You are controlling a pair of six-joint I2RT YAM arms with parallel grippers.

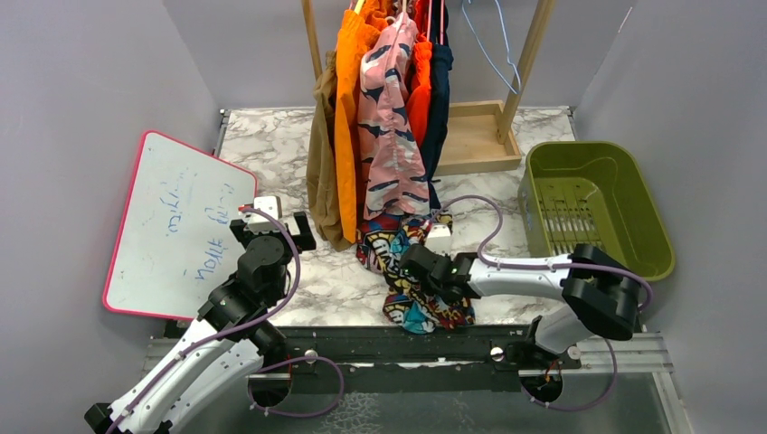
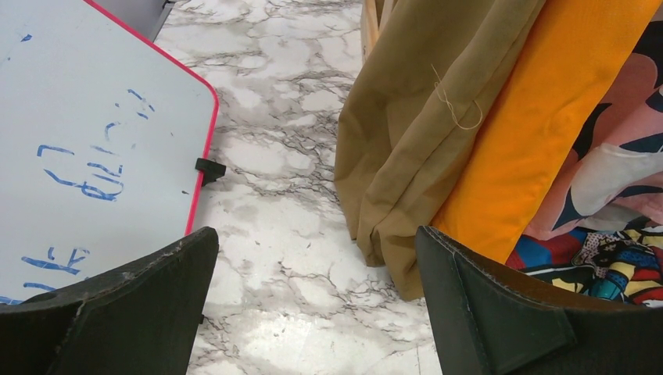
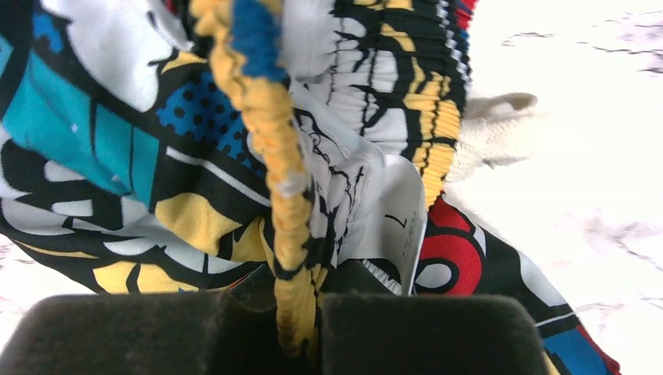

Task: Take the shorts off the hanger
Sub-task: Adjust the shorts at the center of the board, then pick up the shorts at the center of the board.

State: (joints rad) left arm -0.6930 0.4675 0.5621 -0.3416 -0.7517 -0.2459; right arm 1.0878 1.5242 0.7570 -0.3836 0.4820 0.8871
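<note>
Shorts, the multicolour comic-print fabric pair (image 1: pixel 425 315), are lying bunched on the marble table (image 1: pixel 271 145) at lower centre of the top view, looking clear of any hanger. Right gripper (image 3: pixel 301 316) is pinching fully closed on their yellow elastic waistband (image 3: pixel 266 117). Left gripper (image 2: pixel 313 258) is hovering wide open, holding nothing, just beside the tan-brown shorts (image 2: pixel 406 133). Further up, the bright orange shorts (image 1: pixel 348 108), pink blotched shorts (image 1: pixel 391 117) and navy shorts (image 1: pixel 440 99) are hanging from the wooden rack (image 1: pixel 475 136). Next, probably: release this pair, then be working the tan pair off.
</note>
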